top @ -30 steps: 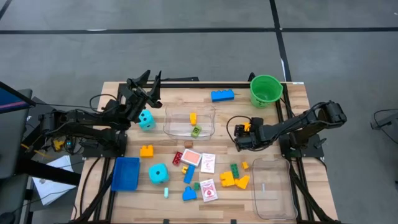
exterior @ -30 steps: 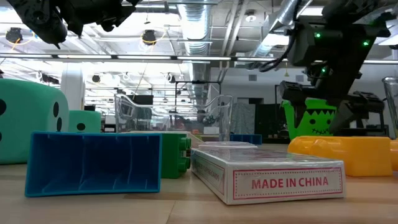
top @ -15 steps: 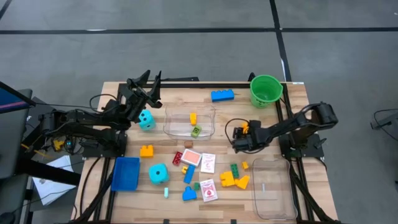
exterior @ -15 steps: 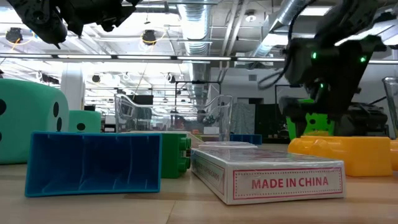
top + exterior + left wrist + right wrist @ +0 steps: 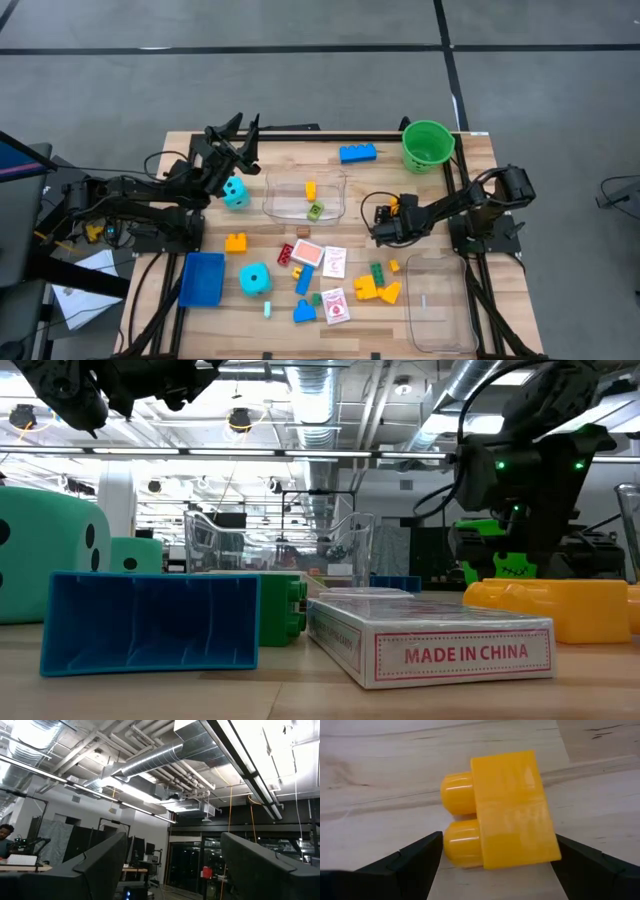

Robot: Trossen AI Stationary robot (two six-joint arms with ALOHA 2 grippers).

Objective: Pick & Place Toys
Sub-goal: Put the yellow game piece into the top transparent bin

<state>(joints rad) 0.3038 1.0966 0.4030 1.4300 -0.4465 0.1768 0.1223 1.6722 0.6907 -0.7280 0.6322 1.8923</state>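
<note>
Here, a glossy yellow two-stud brick (image 5: 502, 810) lies on wood.

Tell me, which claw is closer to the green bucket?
The right claw. It sits low over the table, just in front of the green bucket and a bit to its left. The left claw is raised far across the table, above a teal die.

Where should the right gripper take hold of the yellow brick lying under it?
Grip the yellow brick across its studs and base, coming straight down. It lies on its side on the table, studs pointing sideways, and the open right gripper already straddles it, so one finger meets the studs and the other the base.
</note>
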